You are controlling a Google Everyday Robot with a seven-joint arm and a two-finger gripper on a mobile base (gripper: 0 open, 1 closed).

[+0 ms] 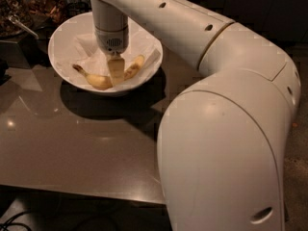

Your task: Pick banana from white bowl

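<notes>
In the camera view, my claw (115, 77) was down inside the white bowl (61, 42). It pointed straight downward from the wrist, and its tip was at the middle of the banana (98, 82). The banana lay directly under the claw, on the crumpled white paper (144, 57) that lined the bowl. Its curve went out on both sides of the claw. The end with the dark stem was to the left of the claw in the picture, and the other end rose up to the right of it. The claw covered the middle part of the fruit, so I could not tell if it was wide, narrow or holding the banana. The wall of the bowl stood all around the claw. The bowl rested on a brown glossy table (72, 143) and threw a dark shadow (110, 105) on the near side. My arm (226, 129) went from the claw to the right and filled the near right part of the view.
</notes>
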